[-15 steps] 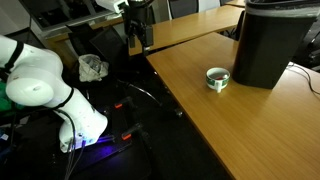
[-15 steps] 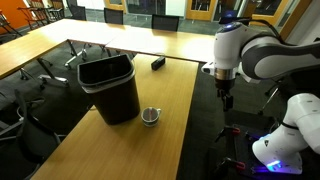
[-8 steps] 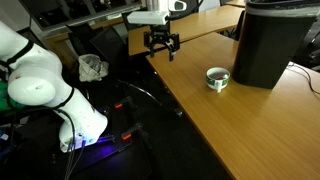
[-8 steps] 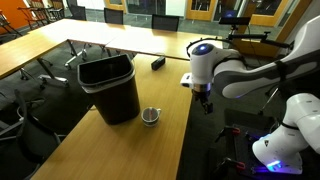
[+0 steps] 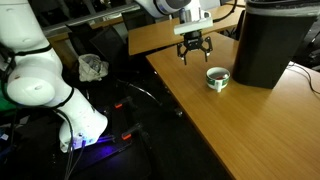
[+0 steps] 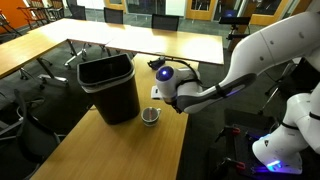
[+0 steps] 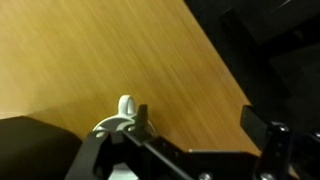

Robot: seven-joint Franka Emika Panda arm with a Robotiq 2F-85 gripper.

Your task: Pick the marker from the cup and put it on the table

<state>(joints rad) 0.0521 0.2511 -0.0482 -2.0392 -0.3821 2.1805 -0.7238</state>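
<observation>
End effector (image 5: 193, 56), seemingly spread wide, over the table (image 5: 235, 135) near the cup (image 5: 217, 77).

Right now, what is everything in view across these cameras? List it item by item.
table: one, light-brown wood grain, carrying the cup and the bin.
cup: one, pale green-white with a dark inside, on the table beside the bin.
marker: cannot be made out; too small to tell.
bin: one, black, on the table next to the cup.
small block: one, black, on the table beyond the bin.
crumpled thing: one, whitish, off the table's edge.
arm: one, white, reaching over the table.
gripper: one, dark, open, above the table near the cup.
</observation>
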